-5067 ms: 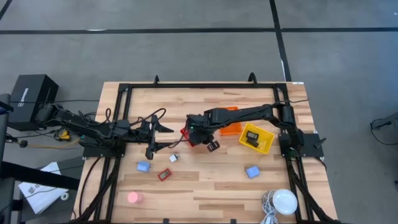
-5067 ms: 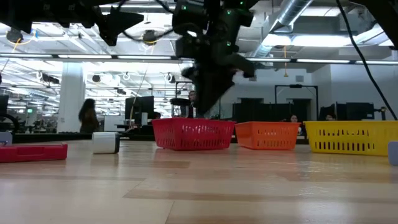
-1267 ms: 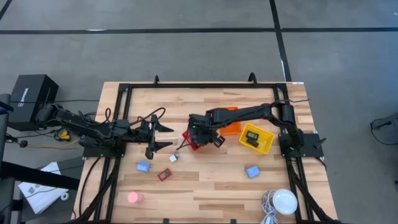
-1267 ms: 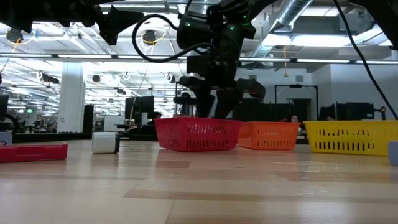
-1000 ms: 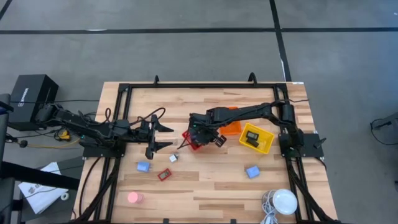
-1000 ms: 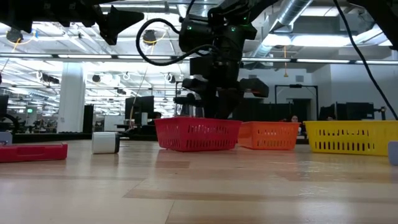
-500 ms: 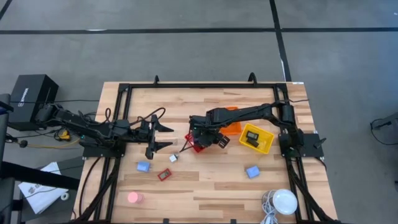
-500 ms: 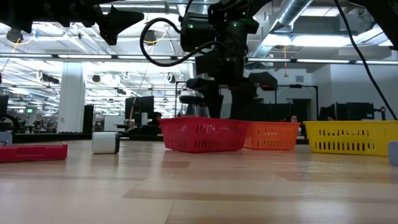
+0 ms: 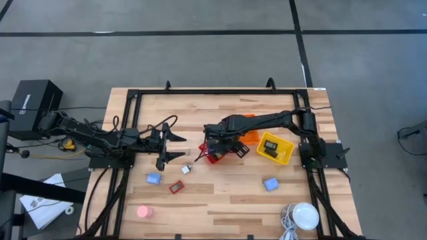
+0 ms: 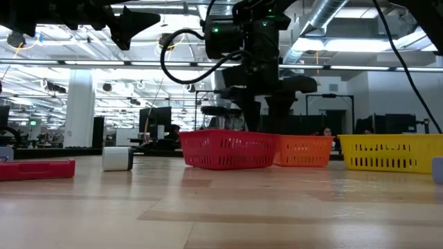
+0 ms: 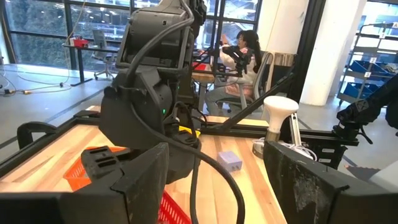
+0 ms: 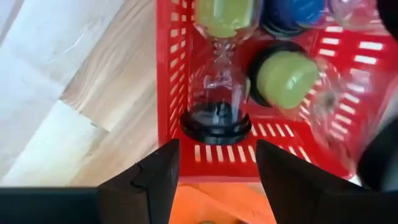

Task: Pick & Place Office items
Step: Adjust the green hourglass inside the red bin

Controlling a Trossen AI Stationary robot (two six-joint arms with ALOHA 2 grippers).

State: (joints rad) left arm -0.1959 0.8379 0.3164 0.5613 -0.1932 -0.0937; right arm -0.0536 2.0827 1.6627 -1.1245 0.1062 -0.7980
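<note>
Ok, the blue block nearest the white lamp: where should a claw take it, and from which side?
From straight above, closing across two opposite flat sides of the blue block. It lies flat on bare table with nothing touching it, so its sides are free. The right claw, open over the red basket, looks nearer.

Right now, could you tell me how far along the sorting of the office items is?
Done: hourglass-shaped timers lie in the red mesh basket, black rectangles in the yellow mesh basket.
In hand: nothing; the right gripper hangs open over the red basket.
Left: two blue blocks, white cube, red-framed piece, pink disc. The left gripper waits open.
</note>
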